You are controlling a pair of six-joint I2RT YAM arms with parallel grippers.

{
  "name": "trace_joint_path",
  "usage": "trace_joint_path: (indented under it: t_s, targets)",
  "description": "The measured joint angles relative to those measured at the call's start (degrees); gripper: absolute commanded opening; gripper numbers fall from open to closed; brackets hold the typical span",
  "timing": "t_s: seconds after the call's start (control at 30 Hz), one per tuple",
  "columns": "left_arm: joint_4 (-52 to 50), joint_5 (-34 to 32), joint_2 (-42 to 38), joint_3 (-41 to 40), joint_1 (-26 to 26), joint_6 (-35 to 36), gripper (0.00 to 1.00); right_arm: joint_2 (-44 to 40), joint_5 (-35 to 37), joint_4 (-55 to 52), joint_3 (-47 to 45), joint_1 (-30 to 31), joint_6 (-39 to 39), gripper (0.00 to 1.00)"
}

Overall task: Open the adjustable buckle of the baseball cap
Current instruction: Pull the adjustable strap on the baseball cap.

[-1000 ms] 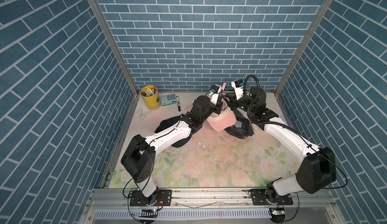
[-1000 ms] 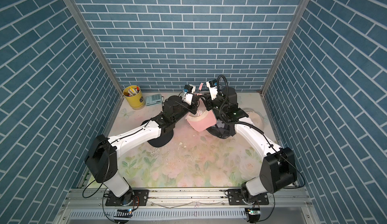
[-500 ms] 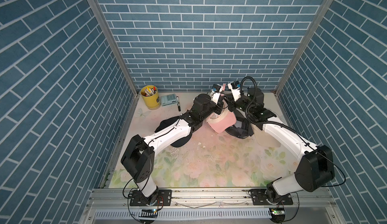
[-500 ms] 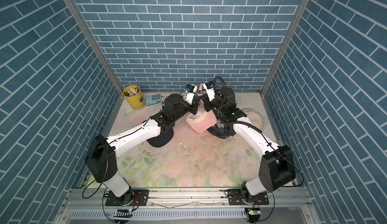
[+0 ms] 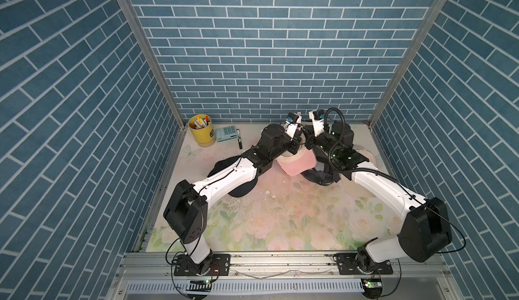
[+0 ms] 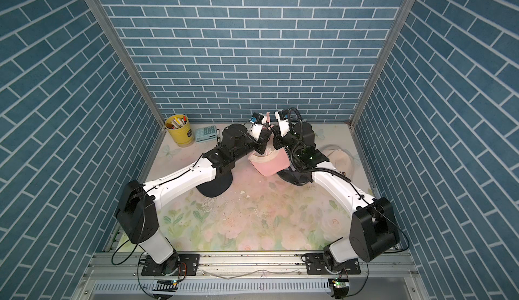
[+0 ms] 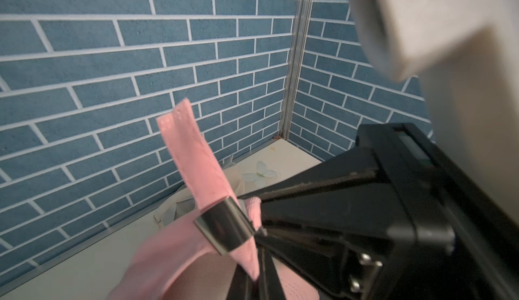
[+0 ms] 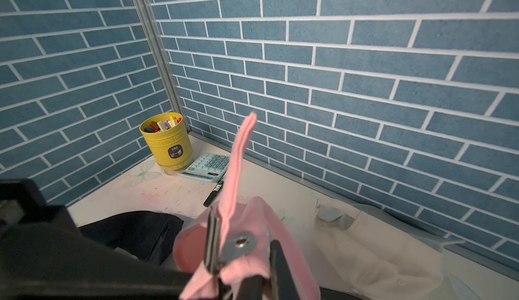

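Right at the back of the floral mat (image 5: 280, 222) now, close under the rear brick wall (image 5: 266, 60), with the pink cap (image 5: 297, 163) hoisted up between both grippers, brim drooping toward the mat and pale lining turned upward. Clenched tight with the left gripper (image 7: 259, 273) on the strap (image 7: 191, 155), just below the metal buckle (image 7: 224, 228). Pinched closed as well with the right gripper (image 8: 261, 274), coming in from the opposite side and biting the pink band right against the buckle's edge. Hard to say from these angles whether any metal is caught in that pinch or only fabric. Threaded through the buckle and poking up past it, the loose tail of the strap, upright and free, tip aimed at the brickwork. Tucked under the left arm (image 5: 230, 176), a black cap (image 5: 241, 190) lying flat on the mat. Under the right arm (image 5: 376, 186), another dark cap (image 5: 320, 176), just beside the pink brim. Further out toward the right side, a beige cap (image 6: 339, 158), well apart from the two grippers. Over in the back left corner, a yellow pen cup (image 5: 200, 130) stuffed with markers, a mint calculator (image 5: 228, 133) just beside it, and a black marker (image 5: 240, 142) lying along the calculator's other side.
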Motion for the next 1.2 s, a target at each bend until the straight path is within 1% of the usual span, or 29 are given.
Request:
trace_joint_path:
  t_s: [0.37,0.4,0.43,0.5,0.57,0.7,0.8,0.97,1.2]
  targets:
    - [-1.2,1.9,0.3,0.4,0.0,-0.3,0.00,-1.0,-0.3,-0.6,-0.9,-0.4,-0.2,0.00]
    - [-1.3,2.2,0.3,0.4,0.0,-0.2,0.00,-1.0,-0.7,-0.6,-0.9,-0.5,-0.2,0.08]
    - [-1.3,2.4,0.3,0.4,0.0,-0.2,0.00,-1.0,-1.3,-0.6,-0.9,-0.6,-0.3,0.14]
    - [-1.8,2.9,0.3,0.5,0.0,0.2,0.00,-1.1,-2.9,-0.5,-0.9,-0.8,-1.5,0.20]
    - [-2.3,3.6,0.2,0.5,-0.1,1.0,0.00,-1.2,-4.4,-0.5,-1.0,-1.2,-3.6,0.23]
    - [-4.8,4.7,-0.5,0.9,-0.1,3.2,0.00,-2.0,-6.6,-2.3,-1.0,-1.7,-10.1,0.28]
    - [-6.8,5.3,-0.8,1.7,-0.1,4.7,0.00,-2.8,-7.3,-3.4,-1.0,-1.9,-14.4,0.35]
    - [-8.3,5.6,-1.3,2.0,0.0,6.1,0.00,-3.5,-7.6,-4.4,-1.0,-2.0,-18.7,0.40]
    - [-9.4,5.3,-2.2,2.0,0.9,6.3,0.00,-5.0,-7.9,-9.0,-1.0,-2.0,-24.0,0.40]
